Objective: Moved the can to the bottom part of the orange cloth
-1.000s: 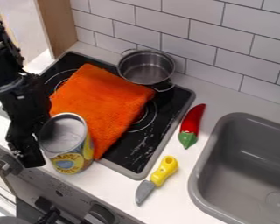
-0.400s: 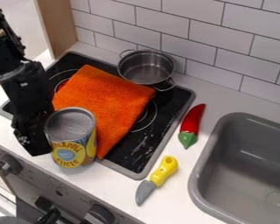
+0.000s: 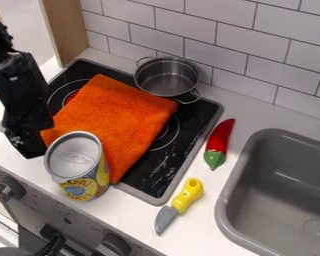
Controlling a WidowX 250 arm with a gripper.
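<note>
At the left of the camera view my gripper [image 3: 34, 150] hangs low over the front left part of the stove, just up and left of the can. The can [image 3: 86, 187], with a silver top and a yellow and blue label, leans a little at the counter's front edge. It overlaps the lower left edge of the orange cloth [image 3: 119, 117] in the view; whether it rests partly on the cloth I cannot tell. The cloth lies slanted over the black stove top, and the can hides a bit of its lower edge.
A metal pot [image 3: 167, 77] stands behind the cloth at the stove's back. Right of the stove lie a red pepper [image 3: 219, 140] and a toy knife with a yellow handle [image 3: 187, 195]. The grey sink [image 3: 239, 185] is at the right. Stove knobs line the front.
My gripper has moved up and left, away from the can's lower side. The can first stood more upright and further right, then shifted down and left and tilted. The cloth's lower left corner now shows.
</note>
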